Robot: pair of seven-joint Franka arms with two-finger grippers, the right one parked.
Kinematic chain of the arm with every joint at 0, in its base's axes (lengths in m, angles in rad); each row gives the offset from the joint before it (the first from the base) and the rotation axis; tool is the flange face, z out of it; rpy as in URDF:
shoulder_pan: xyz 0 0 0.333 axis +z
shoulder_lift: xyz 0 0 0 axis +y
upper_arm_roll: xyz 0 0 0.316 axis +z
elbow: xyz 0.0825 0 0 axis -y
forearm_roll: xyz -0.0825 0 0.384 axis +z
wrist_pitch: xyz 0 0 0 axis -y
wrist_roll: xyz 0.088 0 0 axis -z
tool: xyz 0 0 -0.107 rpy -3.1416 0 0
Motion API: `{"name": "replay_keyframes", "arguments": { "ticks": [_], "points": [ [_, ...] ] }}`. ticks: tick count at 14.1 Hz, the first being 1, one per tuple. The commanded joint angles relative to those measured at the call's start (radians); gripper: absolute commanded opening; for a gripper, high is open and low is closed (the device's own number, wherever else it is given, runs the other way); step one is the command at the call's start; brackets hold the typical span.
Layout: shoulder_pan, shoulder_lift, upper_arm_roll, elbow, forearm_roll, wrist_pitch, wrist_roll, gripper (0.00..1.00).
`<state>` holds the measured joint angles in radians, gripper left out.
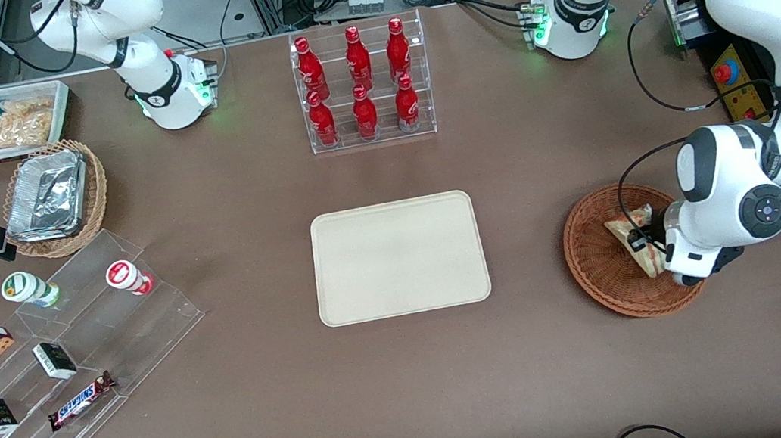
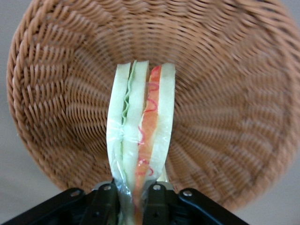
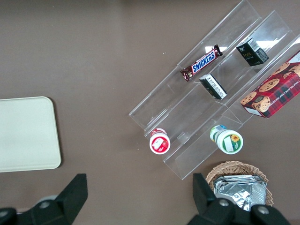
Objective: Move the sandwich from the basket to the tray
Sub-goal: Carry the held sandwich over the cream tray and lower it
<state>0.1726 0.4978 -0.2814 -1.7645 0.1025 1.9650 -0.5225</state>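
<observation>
As seen from the wrist, fingers (image 2: 157, 201) of the gripper (image 2: 132, 204) are clamped on the sandwich (image 2: 140, 140) at its narrow wrapped end, over the basket (image 2: 225, 93). Item: light, soft, squashes easily; film wrap prob. slippery, so grip gently across the bread faces. Tray (image 1: 397, 257) sits apart toward counter (image 1: 416, 399) centre. Legible: "SNICKERS" bar (image 1: 82, 400).

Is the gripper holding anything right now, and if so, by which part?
Yes: the gripper, over the basket, is shut on the sandwich, pinching one narrow end across its bread faces.
</observation>
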Motion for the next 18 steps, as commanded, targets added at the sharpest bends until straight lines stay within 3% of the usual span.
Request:
{"name": "replay_keyframes", "arguments": {
  "ticks": [1,8,12,18],
  "points": [
    [-0.069,-0.038,-0.031,0.091,0.019,-0.144,-0.005,0.14],
    [-0.329,-0.021,-0.047,0.207,-0.009,-0.219,-0.036,0.14],
    [-0.471,0.103,-0.044,0.302,0.003,-0.105,-0.192,0.15],
    [-0.616,0.255,-0.051,0.404,-0.009,-0.023,-0.267,0.17]
  ]
}}
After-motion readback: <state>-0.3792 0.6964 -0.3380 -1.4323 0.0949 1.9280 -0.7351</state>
